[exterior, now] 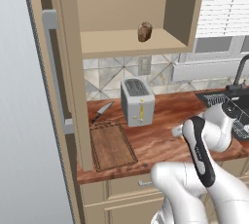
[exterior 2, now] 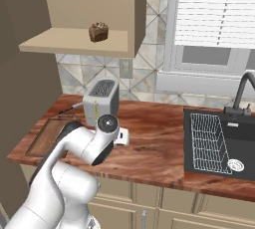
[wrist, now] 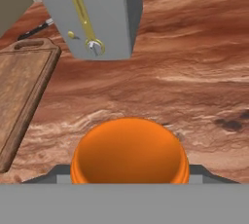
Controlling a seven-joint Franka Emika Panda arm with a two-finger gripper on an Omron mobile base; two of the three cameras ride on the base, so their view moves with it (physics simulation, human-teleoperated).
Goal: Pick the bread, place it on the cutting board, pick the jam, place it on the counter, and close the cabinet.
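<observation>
The bread (exterior: 145, 31) (exterior 2: 98, 32) sits on the lower shelf of the open cabinet (exterior: 121, 43). Its door (exterior: 51, 67) stands swung out to the left. The orange jam (wrist: 130, 150) is right in front of the hand camera, low over the counter (wrist: 194, 72), with a grey fingertip pressed against each side. My gripper (wrist: 130, 173) is shut on it, in front of the toaster. The hand (exterior: 177, 131) (exterior 2: 122, 136) is low above the counter, right of the bare cutting board (exterior: 113, 145) (exterior 2: 47, 136) (wrist: 22, 86). I cannot tell whether the jar touches the wood.
A silver toaster (exterior: 137, 102) (exterior 2: 102, 98) (wrist: 92, 13) stands just behind the hand. A knife (exterior: 102, 112) lies behind the board. A black sink (exterior 2: 219, 143) with a wire rack and faucet is at the right.
</observation>
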